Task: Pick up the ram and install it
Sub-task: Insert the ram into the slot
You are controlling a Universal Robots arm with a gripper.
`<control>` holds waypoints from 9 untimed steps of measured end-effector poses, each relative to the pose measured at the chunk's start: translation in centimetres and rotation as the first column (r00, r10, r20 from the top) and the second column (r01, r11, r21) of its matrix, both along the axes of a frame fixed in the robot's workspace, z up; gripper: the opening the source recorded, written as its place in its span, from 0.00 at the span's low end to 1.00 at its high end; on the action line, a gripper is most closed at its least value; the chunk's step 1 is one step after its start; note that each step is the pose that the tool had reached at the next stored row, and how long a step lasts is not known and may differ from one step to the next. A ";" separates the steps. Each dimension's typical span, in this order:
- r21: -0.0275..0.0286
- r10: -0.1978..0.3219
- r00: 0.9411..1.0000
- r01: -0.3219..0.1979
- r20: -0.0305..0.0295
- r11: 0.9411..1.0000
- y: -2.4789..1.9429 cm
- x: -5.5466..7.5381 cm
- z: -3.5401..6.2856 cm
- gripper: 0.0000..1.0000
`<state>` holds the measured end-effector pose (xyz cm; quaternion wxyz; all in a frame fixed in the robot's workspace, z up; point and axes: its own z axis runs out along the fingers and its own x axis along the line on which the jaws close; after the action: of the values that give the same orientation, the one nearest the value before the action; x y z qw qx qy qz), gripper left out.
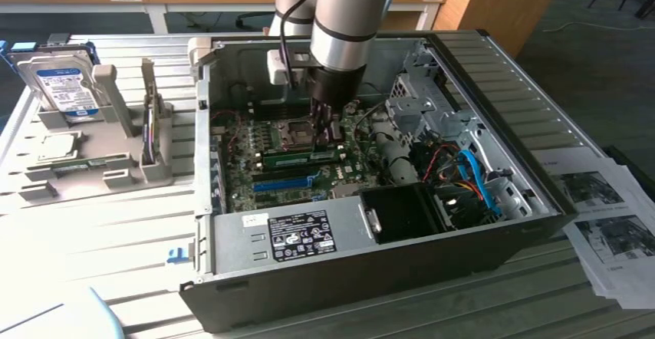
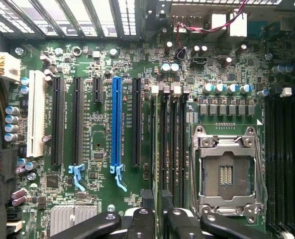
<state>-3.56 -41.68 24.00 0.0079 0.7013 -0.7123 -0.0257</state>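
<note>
The ram (image 1: 291, 156) is a thin green stick standing on edge in a memory slot on the motherboard, inside the open computer case (image 1: 307, 235). My gripper (image 1: 327, 128) hangs straight down just over the end of the ram on the exterior view's right. In the wrist view the ram (image 2: 159, 149) shows edge-on as a narrow green line among the black memory slots. It runs into the gap of my gripper (image 2: 159, 219). The dark fingers (image 2: 140, 221) are closed on either side of that line, and they grip it.
A long blue slot (image 1: 281, 183) lies beside the ram; the wrist view shows the blue slot (image 2: 117, 124) among black ones. The CPU socket (image 2: 229, 172) sits on the ram's other side. A hard drive (image 1: 61, 82) stands in a grey rack (image 1: 92, 170). Papers (image 1: 609, 216) lie at the exterior view's right.
</note>
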 end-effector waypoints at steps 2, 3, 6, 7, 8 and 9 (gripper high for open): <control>0.000 0.000 1.000 0.000 0.000 1.000 0.00 0.0 0.20 0.18; 0.000 0.000 1.000 0.000 0.000 1.000 0.00 0.0 0.30 0.18; 0.000 0.000 1.000 0.000 0.000 1.000 0.00 0.0 0.61 0.18; 0.000 0.000 1.000 0.000 0.000 1.000 0.00 0.0 0.70 0.18; 0.000 0.000 1.000 0.000 0.000 1.000 0.00 0.0 0.80 0.18; 0.000 0.000 1.000 0.000 0.000 1.000 0.00 0.0 0.89 0.18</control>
<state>-3.56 -41.68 24.89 0.0078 0.7013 -0.7124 -0.0257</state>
